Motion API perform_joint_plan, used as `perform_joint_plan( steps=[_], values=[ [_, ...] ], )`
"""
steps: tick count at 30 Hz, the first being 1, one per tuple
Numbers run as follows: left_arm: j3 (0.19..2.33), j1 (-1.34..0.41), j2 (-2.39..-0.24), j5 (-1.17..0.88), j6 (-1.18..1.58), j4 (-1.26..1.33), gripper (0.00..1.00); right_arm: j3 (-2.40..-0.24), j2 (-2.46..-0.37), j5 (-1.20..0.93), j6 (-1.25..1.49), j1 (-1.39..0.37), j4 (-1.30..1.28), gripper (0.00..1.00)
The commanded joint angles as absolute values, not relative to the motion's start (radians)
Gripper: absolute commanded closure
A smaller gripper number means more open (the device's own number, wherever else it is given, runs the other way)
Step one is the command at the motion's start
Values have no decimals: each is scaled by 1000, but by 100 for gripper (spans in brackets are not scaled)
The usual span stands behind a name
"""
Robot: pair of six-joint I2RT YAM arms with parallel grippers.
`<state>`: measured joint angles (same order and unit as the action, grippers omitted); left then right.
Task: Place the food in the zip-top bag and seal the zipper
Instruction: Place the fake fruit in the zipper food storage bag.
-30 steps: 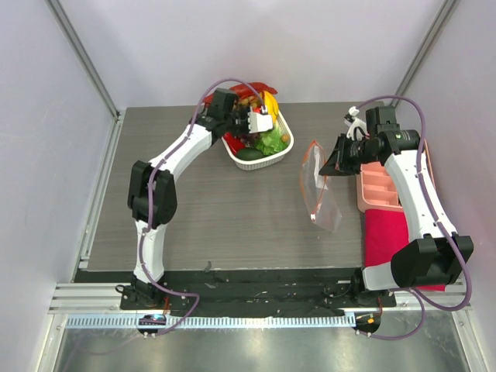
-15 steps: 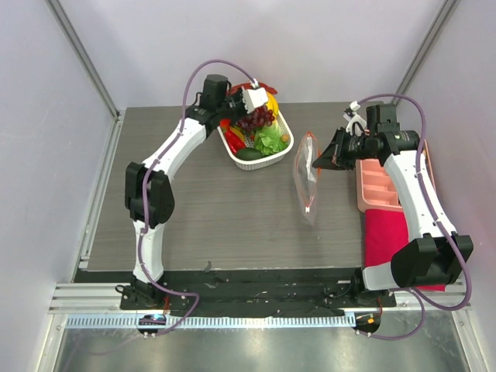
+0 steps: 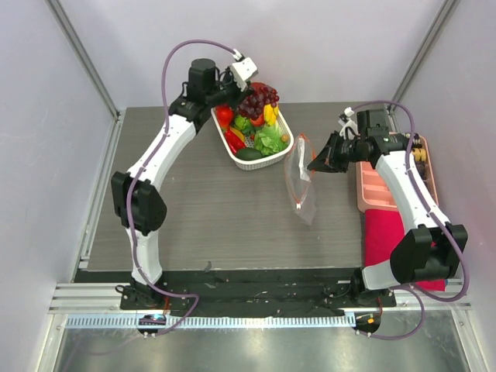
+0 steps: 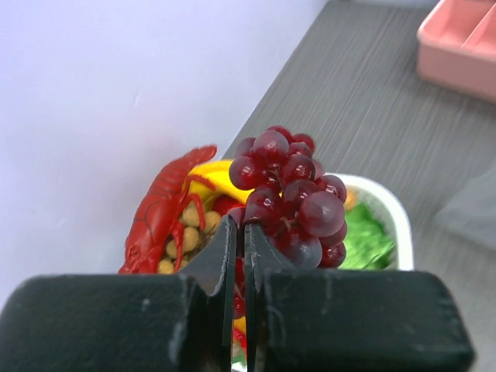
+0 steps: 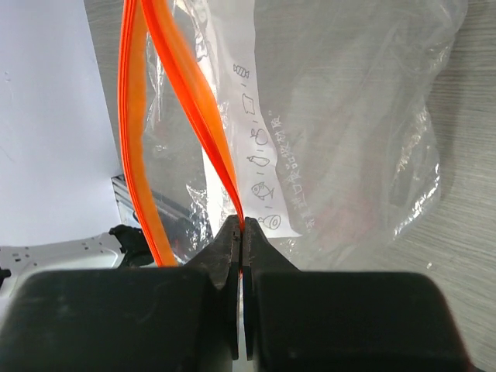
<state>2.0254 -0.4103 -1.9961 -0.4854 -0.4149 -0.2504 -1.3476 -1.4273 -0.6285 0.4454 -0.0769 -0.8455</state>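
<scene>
Raised above the basket (image 3: 262,161), left end effector (image 4: 239,222) pinches grapes (image 4: 294,198) (right end effector (image 5: 242,226) clamps the zipper (image 5: 130,116)).

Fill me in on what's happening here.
The left gripper is shut on a bunch of grapes, held above the basket of toy food at the far side of the table. The right gripper pinches the zipper strip of the bag, holding it up with its mouth partly open. The bag looks empty.
</scene>
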Motion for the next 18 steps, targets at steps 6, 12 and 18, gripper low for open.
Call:
perform_joint_plan(
  steps=[6, 12, 18],
  values=[
    [2072, -465, -1806, -578, -51, -147, 100, -1305, -1436, -604, 495, -94, -730, 99],
    [1990, -547, -1730, -560, 170, -91, 100, -1296, -1437, -612, 517, -95, -709, 99],
    [1861, -636, -1678, -543, 328, -25, 100, -1295, -1434, -621, 515, -94, -707, 99]
  ],
)
